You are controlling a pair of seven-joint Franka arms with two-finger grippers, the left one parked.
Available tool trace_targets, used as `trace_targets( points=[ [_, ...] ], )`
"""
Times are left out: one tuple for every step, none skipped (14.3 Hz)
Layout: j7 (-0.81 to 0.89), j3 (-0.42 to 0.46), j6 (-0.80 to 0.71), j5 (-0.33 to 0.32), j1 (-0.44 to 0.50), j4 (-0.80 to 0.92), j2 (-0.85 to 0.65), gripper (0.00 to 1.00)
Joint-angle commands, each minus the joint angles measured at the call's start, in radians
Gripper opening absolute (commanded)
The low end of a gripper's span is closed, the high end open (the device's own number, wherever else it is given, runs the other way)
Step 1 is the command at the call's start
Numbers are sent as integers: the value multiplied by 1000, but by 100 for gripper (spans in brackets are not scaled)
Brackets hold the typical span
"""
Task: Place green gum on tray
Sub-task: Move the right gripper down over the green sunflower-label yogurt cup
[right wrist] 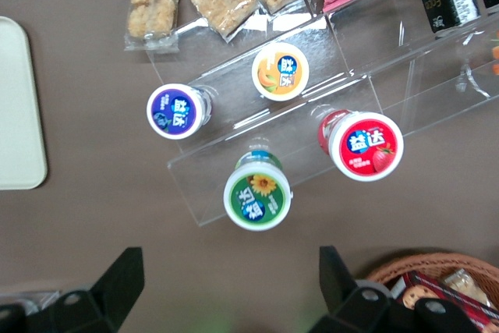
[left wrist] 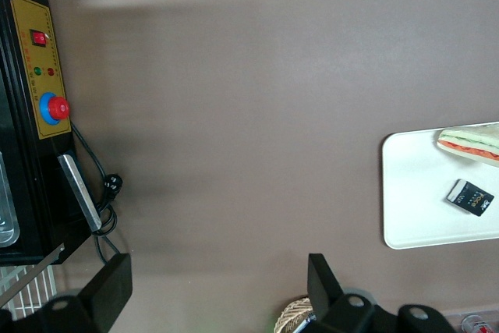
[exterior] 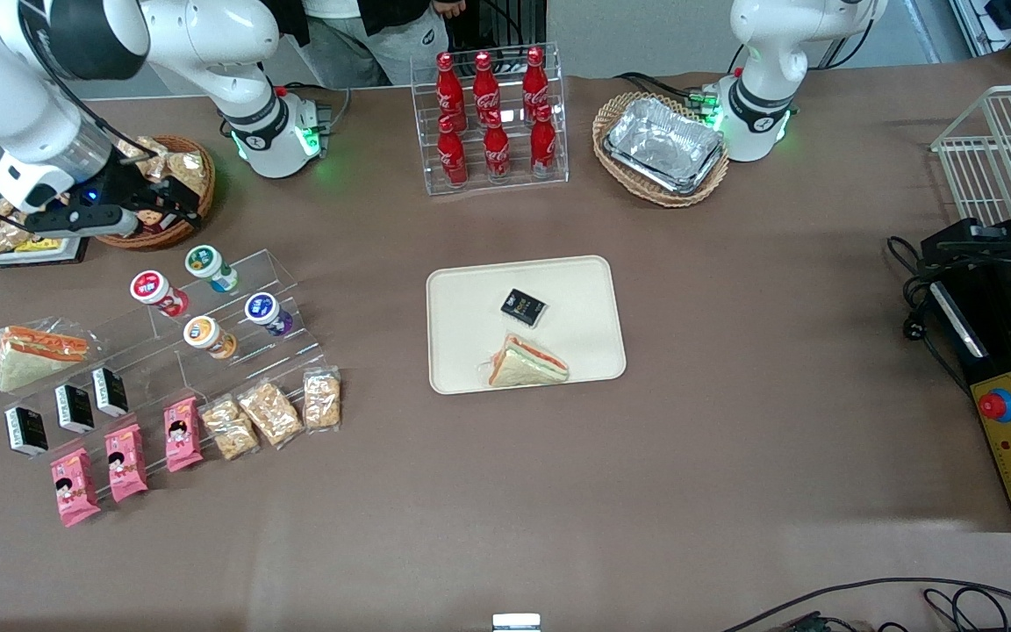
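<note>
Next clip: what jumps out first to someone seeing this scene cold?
The clear stepped stand of bright-lidded canisters toward the working arm's end, with the green gum on its topmost step and the hand open above it. Next, the cream tray at mid-table, already holding a wrapped sandwich and a small black packet. Farther from the camera, red cola bottles fill a clear rack.

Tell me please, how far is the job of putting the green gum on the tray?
Barely begun. The green gum stands on the clear display step beside the red gum. The tray holds only a sandwich and a small black packet. The gripper hangs open above the gum, holding nothing. Grasping, carrying and placing remain.
</note>
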Motion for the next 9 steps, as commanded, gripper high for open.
trace_targets(
  points=[
    [7, -3, 135, 11, -10, -97, 18, 100],
    [7, -3, 164, 11, -10, -109, 39, 100],
    [7, -3, 191, 11, -10, -121, 61, 100],
    [7, -2, 219, 11, -10, -134, 79, 100],
    [7, -3, 247, 11, -10, -144, 96, 100],
    [7, -3, 264, 11, -8, -149, 114, 100],
    [7, -3, 270, 11, -8, -151, 134, 100],
    [7, -2, 278, 11, -10, -152, 150, 100],
    [7, -3, 278, 11, -10, -152, 165, 100]
  ],
)
